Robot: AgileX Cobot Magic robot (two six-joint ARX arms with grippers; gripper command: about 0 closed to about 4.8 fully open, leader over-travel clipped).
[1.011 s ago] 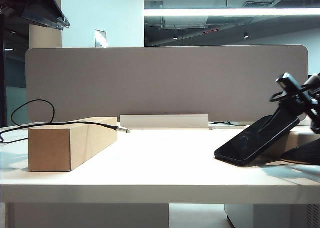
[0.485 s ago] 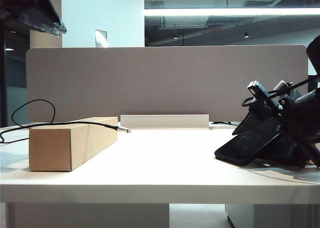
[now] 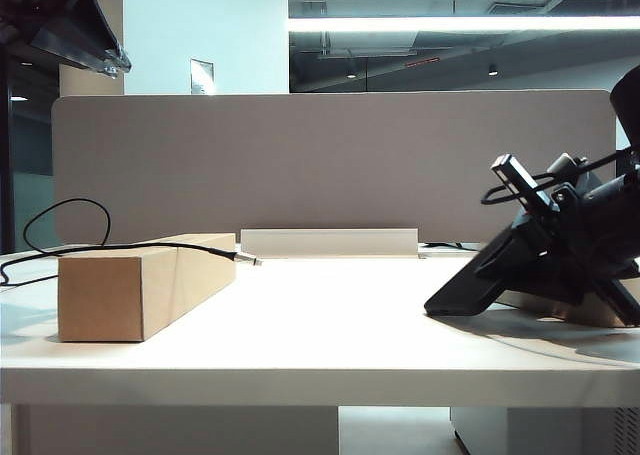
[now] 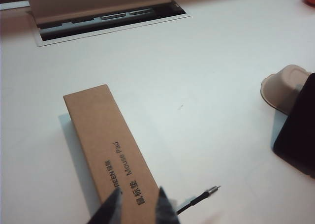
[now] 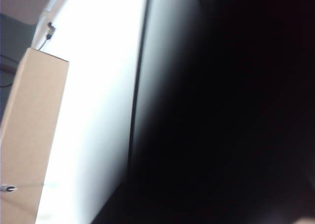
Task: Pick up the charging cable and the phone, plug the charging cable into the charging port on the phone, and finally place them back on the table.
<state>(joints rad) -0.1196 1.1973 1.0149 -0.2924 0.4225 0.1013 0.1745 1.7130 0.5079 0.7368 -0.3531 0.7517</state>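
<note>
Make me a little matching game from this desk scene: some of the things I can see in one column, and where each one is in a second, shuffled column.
Things:
1. tan cardboard box
2. glossy black phone
3. thin black charging cable with silvery plug
4. left claw

Places:
A. tilted up at the right side of the white table, right claw at it
B. hovering above the box
C. flat on the table's left side
D. draped over the box, plug jutting past it

Pairs: 1-C, 2-A, 3-D, 4-B
</note>
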